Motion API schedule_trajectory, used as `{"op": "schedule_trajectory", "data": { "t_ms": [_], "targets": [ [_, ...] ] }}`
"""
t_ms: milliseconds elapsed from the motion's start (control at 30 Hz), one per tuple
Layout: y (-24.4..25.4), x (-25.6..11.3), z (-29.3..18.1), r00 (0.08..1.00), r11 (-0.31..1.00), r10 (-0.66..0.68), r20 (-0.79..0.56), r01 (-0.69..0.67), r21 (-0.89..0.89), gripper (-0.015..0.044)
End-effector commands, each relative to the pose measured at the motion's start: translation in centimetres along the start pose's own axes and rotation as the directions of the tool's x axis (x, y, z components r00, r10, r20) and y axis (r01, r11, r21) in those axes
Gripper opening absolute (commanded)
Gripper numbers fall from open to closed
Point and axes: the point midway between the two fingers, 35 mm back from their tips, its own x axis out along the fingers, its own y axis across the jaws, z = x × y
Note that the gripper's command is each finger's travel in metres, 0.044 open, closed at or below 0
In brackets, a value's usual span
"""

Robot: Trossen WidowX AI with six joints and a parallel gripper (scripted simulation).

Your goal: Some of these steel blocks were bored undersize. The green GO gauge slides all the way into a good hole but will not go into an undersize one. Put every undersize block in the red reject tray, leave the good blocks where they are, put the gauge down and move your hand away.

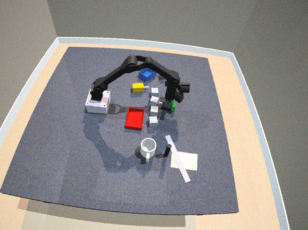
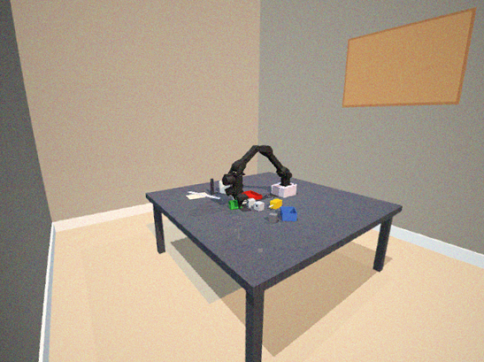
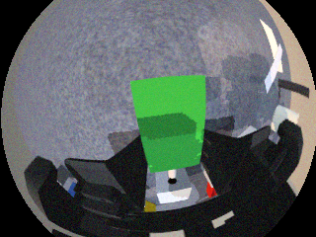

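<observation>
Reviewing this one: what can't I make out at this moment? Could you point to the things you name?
- Whether the green gauge (image 1: 173, 106) (image 2: 233, 204) (image 3: 170, 106) lines up with a hole: top view, gripper (image 1: 170, 106) covers its near end.
- Bore sizes of the steel blocks (image 1: 153, 121) (image 2: 259, 205) (image 3: 174, 196): too small in top and exterior views.
- The mug (image 1: 148, 147): exterior view, mostly behind the arm.

the black arm arches high — its jaws low, closed on something.

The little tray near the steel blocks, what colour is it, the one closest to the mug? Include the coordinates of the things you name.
It's red (image 1: 134, 118) (image 2: 253, 196), best seen from the top.
</observation>
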Motion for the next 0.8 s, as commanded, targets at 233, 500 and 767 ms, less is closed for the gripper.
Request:
{"op": "schedule_trajectory", "data": {
  "t_ms": [233,500,767],
  "targets": [
    [0.02,-0.24,-0.52,1.000,1.000,0.003,0.018,-0.003,0.004,0.0000],
    [0.04,-0.55,-0.56,1.000,1.000,0.003,0.019,-0.003,0.004,0.0000],
    [0.04,-0.55,-0.57,1.000,1.000,0.003,0.019,-0.003,0.004,0.0000]
  ]
}}
